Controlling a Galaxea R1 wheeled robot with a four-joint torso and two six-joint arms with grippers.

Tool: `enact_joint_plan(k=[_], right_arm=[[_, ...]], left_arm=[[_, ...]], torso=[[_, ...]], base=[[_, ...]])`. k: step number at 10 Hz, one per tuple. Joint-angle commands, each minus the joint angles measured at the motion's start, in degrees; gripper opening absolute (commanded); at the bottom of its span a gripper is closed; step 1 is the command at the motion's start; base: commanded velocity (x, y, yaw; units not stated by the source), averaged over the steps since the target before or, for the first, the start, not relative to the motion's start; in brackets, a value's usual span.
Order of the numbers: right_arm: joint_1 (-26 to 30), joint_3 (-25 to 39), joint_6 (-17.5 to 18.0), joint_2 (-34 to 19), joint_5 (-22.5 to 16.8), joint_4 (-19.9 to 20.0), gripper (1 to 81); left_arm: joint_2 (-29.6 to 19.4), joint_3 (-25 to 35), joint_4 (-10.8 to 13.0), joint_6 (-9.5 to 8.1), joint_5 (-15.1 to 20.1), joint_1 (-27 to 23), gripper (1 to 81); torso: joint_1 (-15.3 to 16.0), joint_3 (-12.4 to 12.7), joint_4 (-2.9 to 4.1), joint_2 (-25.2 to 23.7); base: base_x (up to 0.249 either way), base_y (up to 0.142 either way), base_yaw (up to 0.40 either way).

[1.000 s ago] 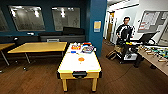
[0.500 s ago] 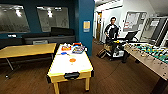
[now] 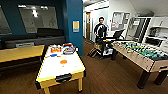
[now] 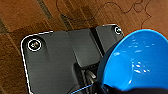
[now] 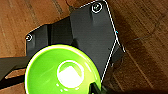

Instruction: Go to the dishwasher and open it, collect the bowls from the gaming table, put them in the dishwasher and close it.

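Observation:
The gaming table [image 3: 53,68], cream-topped with a black slot in its near end, stands at left centre of the head view. On it lie an orange paddle [image 3: 63,61] and a small blue piece [image 3: 53,55]. In the left wrist view a blue bowl [image 4: 138,60] hangs over the robot's dark base plate and the wooden floor, with my left gripper [image 4: 117,89] shut on its rim. The right wrist view has a green bowl [image 5: 62,71] held the same way, my right gripper [image 5: 96,88] shut on its edge. The dishwasher is out of view.
A foosball table [image 3: 140,53] stands at right. A person [image 3: 100,30] with a control rig stands behind it near a doorway. Colourful boxes [image 3: 63,48] sit on the gaming table's far end. A plain wooden table [image 3: 20,53] and dark sofa [image 3: 32,40] are at left.
The whole head picture has shifted: the camera has turned, so the gaming table sits further left and the foosball table shows more fully at right.

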Motion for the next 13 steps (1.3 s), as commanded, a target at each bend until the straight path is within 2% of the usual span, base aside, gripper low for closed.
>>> enact_joint_plan(k=[1,9,13], right_arm=[[1.98,-0.07,0.1,-1.16,-2.22,-0.85,1.0],[1.98,-0.07,0.18,-1.95,-2.04,-1.46,1.0],[2.59,0.99,0.19,-7.23,-2.48,-1.99,1.0]], left_arm=[[-0.74,0.35,0.59,-0.24,1.48,-2.94,1.0],[-0.74,0.69,0.59,-0.24,1.39,-2.94,1.0],[-1.09,0.78,0.59,-0.24,1.3,-2.86,1.0]], torso=[[0.0,0.0,0.0,0.0],[0.0,0.0,0.0,0.0],[0.0,0.0,0.0,0.0]], base=[[0.0,0.0,-0.323],[0.0,0.0,-0.323],[0.0,0.0,-0.323]])
